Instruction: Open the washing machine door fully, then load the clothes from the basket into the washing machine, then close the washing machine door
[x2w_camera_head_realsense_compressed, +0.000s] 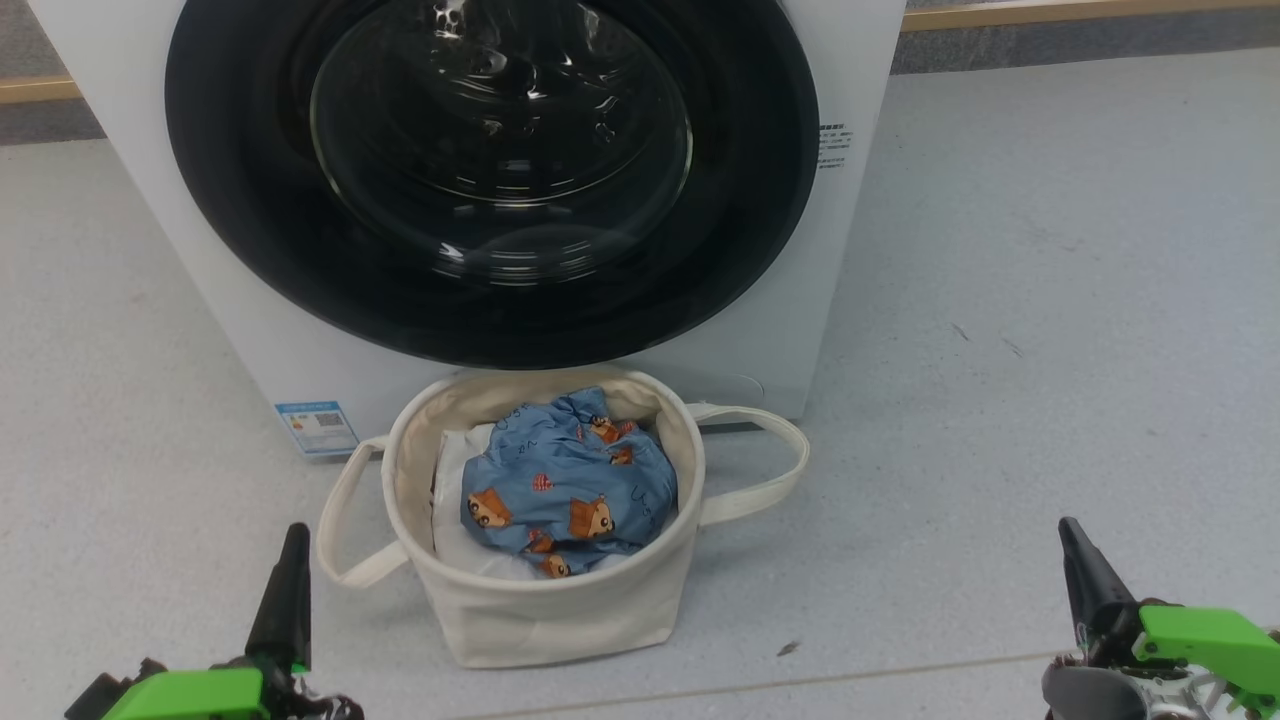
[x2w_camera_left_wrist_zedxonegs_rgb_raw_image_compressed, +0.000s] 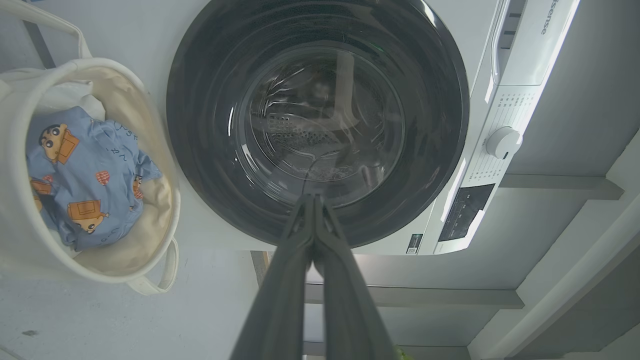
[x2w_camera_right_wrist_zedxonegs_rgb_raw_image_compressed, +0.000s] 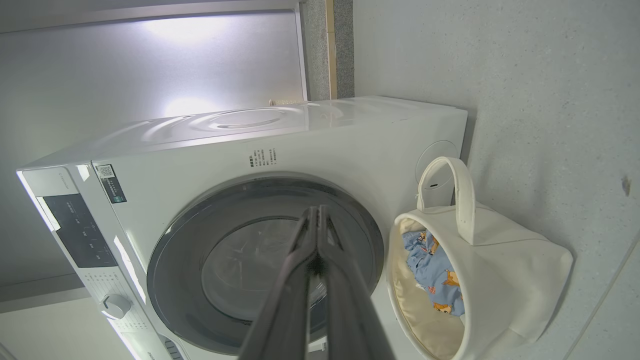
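The white washing machine (x2w_camera_head_realsense_compressed: 790, 330) stands at the top of the head view, its round black-rimmed washing machine door (x2w_camera_head_realsense_compressed: 495, 160) closed flat against the front. On the floor in front of it sits the cream basket (x2w_camera_head_realsense_compressed: 560, 610), holding the clothes (x2w_camera_head_realsense_compressed: 570, 490), a light-blue garment with orange bears. My left gripper (x2w_camera_head_realsense_compressed: 293, 545) is at the lower left, shut and empty, well short of the basket. At the lower right my right gripper (x2w_camera_head_realsense_compressed: 1070, 535) is likewise shut and empty. The door (x2w_camera_left_wrist_zedxonegs_rgb_raw_image_compressed: 320, 120) (x2w_camera_right_wrist_zedxonegs_rgb_raw_image_compressed: 265, 265), basket (x2w_camera_left_wrist_zedxonegs_rgb_raw_image_compressed: 20, 250) (x2w_camera_right_wrist_zedxonegs_rgb_raw_image_compressed: 515, 280) and clothes (x2w_camera_left_wrist_zedxonegs_rgb_raw_image_compressed: 90, 175) (x2w_camera_right_wrist_zedxonegs_rgb_raw_image_compressed: 432, 270) also appear in both wrist views.
The grey floor (x2w_camera_head_realsense_compressed: 1050, 300) spreads around the machine and basket. A white cushion-like bundle (x2w_camera_head_realsense_compressed: 455, 470) lies under the garment. The basket's loop handles (x2w_camera_head_realsense_compressed: 770, 470) stick out sideways. A blue label (x2w_camera_head_realsense_compressed: 316, 427) marks the machine's lower corner; a control dial (x2w_camera_left_wrist_zedxonegs_rgb_raw_image_compressed: 503, 142) sits on its panel.
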